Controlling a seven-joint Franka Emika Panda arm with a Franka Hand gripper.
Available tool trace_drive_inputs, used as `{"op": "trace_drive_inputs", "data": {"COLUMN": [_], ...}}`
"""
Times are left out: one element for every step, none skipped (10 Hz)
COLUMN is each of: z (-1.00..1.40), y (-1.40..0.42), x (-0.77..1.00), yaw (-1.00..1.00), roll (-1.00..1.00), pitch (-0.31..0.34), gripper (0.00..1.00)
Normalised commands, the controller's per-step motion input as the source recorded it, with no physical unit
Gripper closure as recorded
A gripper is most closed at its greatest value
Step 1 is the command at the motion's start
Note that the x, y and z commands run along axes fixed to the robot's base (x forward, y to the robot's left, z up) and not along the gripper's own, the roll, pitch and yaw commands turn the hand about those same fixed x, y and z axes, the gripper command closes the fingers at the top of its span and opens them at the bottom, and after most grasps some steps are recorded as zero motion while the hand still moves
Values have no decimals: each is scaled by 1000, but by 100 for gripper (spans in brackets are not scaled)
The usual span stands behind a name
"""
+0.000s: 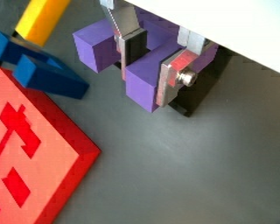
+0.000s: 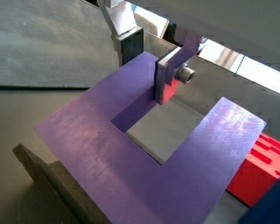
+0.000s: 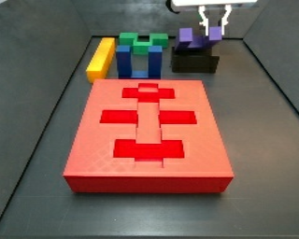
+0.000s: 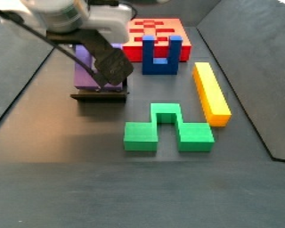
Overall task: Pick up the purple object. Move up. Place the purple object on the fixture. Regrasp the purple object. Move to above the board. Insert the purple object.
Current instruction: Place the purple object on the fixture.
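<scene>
One gripper (image 1: 150, 59) clamped one purple object (image 1: 108, 45) above one fixture (image 3: 196, 62), beside one board (image 3: 149, 131).

Purple object (image 1: 113, 52) tilted above fixture (image 3: 196, 63)

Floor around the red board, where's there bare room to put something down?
Bare dark floor lies in front of the big red slab board and along both its long sides. Crowded: the far end, with yellow bar, blue block, black fixture below the purple U-block, gripper on it.
</scene>
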Motion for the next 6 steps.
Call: {"op": "trace_drive_inputs", "data": {"z": [-163,-211,-286,-283,0,0], "y": [-246,-51,0,23,0,0], "x": [323,260,269,289,0,0], "yaw": [-40,-106,-154,-126,0,0], "roll": [-154,-211,-231,-51,43,0], "pitch": [0,0,0,0,0,0], "gripper": [100,100,100,100,100,100]}}
